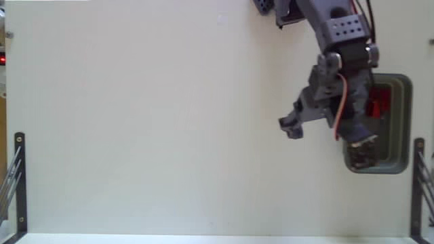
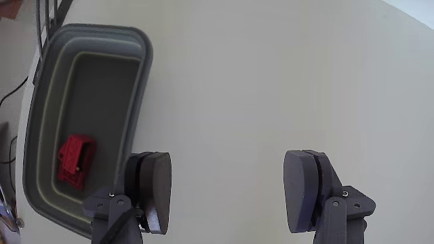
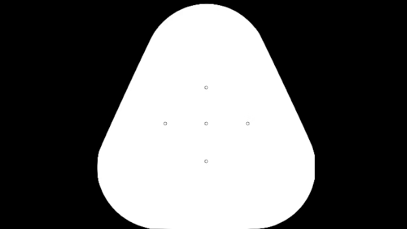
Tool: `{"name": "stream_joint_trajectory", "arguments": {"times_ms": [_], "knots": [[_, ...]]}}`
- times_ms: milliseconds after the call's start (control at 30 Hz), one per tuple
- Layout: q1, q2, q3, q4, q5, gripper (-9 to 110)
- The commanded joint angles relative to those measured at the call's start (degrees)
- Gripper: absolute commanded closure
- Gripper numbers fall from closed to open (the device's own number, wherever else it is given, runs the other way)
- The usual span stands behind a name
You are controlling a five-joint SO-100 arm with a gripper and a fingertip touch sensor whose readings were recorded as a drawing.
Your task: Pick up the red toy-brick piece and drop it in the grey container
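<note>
The red toy-brick piece (image 2: 74, 160) is lying inside the grey container (image 2: 139, 85), at wrist-view left, so the drop looks done. The gripper (image 2: 234, 190) is hanging wide apart, gripping nothing, over bare table (image 2: 285, 81) right of the bin.

in your wrist view the gripper (image 2: 227, 196) hangs over bare table (image 2: 285, 81), its two fingers (image 2: 157, 186) spread wide with nothing between them. the grey container (image 2: 135, 81) sits at the left, and the red toy-brick piece (image 2: 74, 159) lies on its floor near the lower end.
</note>
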Motion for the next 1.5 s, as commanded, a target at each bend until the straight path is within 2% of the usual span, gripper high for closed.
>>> {"name": "stream_joint_trajectory", "arguments": {"times_ms": [0, 767, 1467], "knots": [[1.6, 5.82, 1.92, 1.12, 0.18, -9], [11.18, 18.38, 14.38, 1.18, 0.18, -9], [12.04, 19.51, 15.5, 1.19, 0.18, -9]]}}
